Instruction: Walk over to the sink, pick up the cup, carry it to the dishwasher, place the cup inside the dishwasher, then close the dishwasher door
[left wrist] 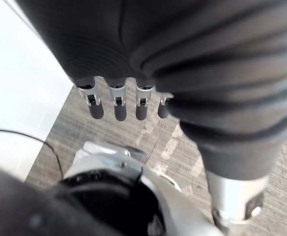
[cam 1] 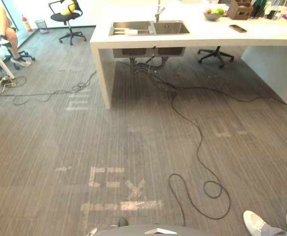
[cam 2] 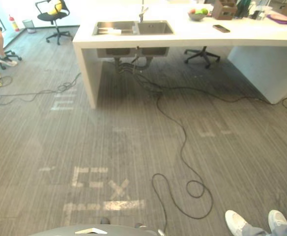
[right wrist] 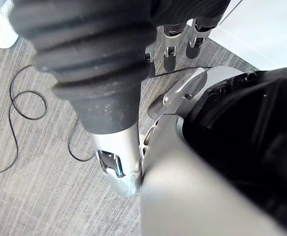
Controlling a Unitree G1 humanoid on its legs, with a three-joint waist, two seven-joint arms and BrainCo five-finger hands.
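Facing a white counter (cam 1: 207, 35) across a grey carpeted floor (cam 1: 45, 142) with pale tape marks (cam 1: 106, 177). Sunk in the counter well ahead, a double sink (cam 1: 170, 28), with what looks like the cup (cam 1: 131, 32) lying pale in its left basin. Left hand (left wrist: 115, 104) and right hand (right wrist: 169, 49) hanging empty, fingers straight.

Right hand (right wrist: 109, 64), fingers (right wrist: 169, 49) straight, above grey carpet (right wrist: 35, 196)

A grey striped carpet floor (cam 1: 45, 147) is crossed by pale tape marks (cam 1: 106, 177). A white bench (cam 1: 207, 34) is set at the far side, with black office chairs (cam 1: 65, 17) placed nearby.
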